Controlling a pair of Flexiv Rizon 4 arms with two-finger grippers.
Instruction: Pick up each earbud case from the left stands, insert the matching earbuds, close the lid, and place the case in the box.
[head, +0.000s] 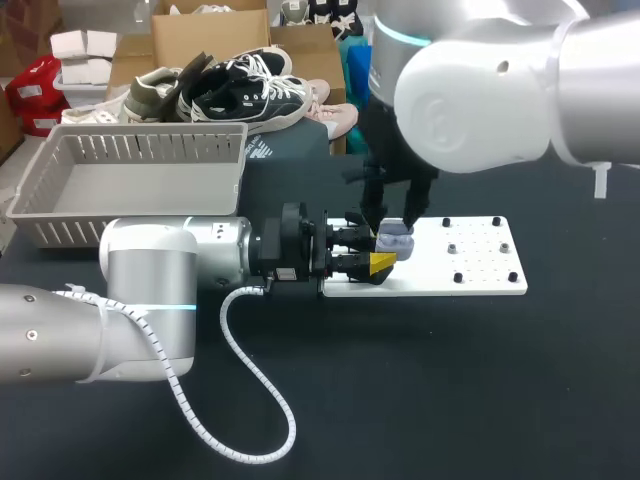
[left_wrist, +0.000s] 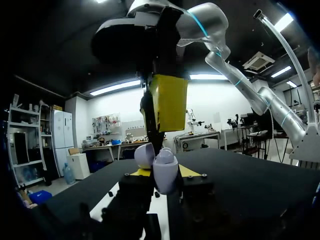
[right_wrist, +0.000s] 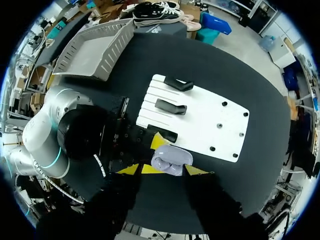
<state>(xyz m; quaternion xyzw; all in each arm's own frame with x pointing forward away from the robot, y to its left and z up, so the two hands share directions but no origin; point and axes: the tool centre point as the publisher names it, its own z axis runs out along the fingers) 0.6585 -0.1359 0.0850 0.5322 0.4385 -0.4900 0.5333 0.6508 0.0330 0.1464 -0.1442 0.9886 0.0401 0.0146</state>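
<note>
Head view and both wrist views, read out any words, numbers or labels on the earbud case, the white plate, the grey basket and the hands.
No text can be read on any of them.
Pale lilac open earbud case: no print shows.
White flat plate with holes: no marks, only holes and black pegs.
Grey slatted plastic basket: plain.
Left hand and right hand: plain yellow tips, no label shows.

No readable text, labels, brands, numbers or signs visible in any view.
</note>
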